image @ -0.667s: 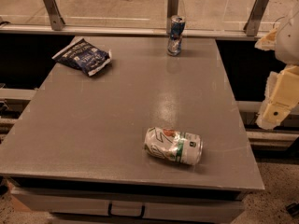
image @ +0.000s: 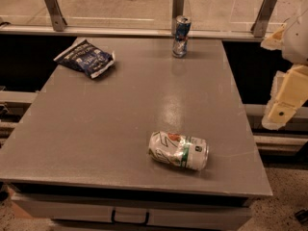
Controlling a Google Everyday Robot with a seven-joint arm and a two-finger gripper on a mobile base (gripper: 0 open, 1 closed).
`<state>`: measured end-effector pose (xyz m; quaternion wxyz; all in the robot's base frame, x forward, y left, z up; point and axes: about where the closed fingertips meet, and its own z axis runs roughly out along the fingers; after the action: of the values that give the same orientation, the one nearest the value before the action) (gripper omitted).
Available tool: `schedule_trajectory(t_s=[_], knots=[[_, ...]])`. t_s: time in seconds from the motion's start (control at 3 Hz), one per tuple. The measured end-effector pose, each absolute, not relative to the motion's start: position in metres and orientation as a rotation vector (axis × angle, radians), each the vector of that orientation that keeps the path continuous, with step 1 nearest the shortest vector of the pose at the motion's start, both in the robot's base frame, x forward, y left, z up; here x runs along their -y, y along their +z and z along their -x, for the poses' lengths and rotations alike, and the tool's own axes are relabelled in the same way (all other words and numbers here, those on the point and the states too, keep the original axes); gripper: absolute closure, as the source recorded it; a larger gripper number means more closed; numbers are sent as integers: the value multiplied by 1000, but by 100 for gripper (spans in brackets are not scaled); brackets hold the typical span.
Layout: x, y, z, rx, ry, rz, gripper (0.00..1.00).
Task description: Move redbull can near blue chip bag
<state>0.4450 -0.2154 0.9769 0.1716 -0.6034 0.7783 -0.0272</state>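
Grey and faintly glossy, the surface (image: 120,129) carries three things, and none of them has shifted since a moment ago. The redbull can (image: 181,35) stands upright at the far edge, right of centre. The blue chip bag (image: 85,57) lies flat near the far left corner, well apart from it. A white and green can (image: 178,150) lies on its side toward the near right.

The hand (image: 281,112) also sits about where it was, off the right edge of the surface and higher than the can's top. If it has moved at all, the drift is too slight to call. So the task looks barely begun: no reach toward the redbull can shows, and the whole carry to the left is still ahead.

The hand is fully open. Only pale cream blocks show, and the frame's right edge cuts through the arm. It has hold of neither task thing, since both rest on the surface.

The can's lettering is too soft to read, and its base blends into its own reflection. Whether the bag's far corner overhangs the edge is unclear — the dark gap behind swallows that outline.
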Motion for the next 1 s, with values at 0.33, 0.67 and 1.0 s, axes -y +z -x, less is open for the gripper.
schedule_trajectory(t_s=[0.33, 0.67, 1.0], knots=[[210, 972, -482, -2131, -37, 1691, 0], [200, 962, -548, -2036, 24, 1592, 0], [183, 965, -621, -1923, 24, 1454, 0]])
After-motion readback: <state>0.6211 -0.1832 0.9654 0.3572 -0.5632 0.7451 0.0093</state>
